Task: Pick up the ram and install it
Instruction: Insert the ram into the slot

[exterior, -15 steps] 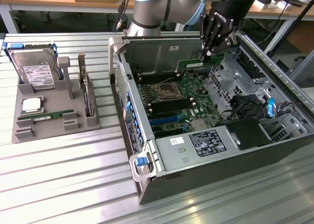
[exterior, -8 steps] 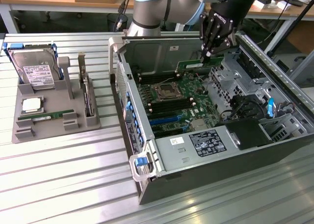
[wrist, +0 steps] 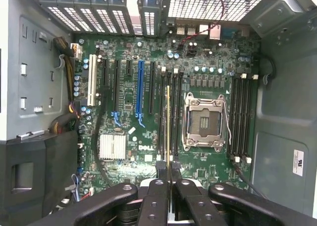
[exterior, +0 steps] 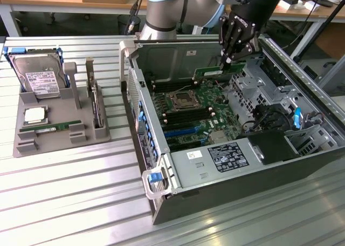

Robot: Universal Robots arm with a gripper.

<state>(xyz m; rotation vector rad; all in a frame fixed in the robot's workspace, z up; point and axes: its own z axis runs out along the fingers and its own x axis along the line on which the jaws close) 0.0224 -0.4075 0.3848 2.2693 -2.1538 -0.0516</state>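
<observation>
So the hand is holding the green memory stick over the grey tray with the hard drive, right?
Not quite. The hand does hold the green memory stick, but over the motherboard inside the open computer case, not over the grey tray with the hard drive. The exterior view shows this.

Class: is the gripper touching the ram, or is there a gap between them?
Touching. The wrist view shows the gripper clamped on the ram from both sides, with no gap.

The black gripper (wrist: 170, 179) clamps the thin green ram stick (wrist: 168, 122) edge-on over black memory slots (wrist: 177, 112) just beside the silver square processor socket (wrist: 204, 122) on the green motherboard (wrist: 130, 94).
</observation>
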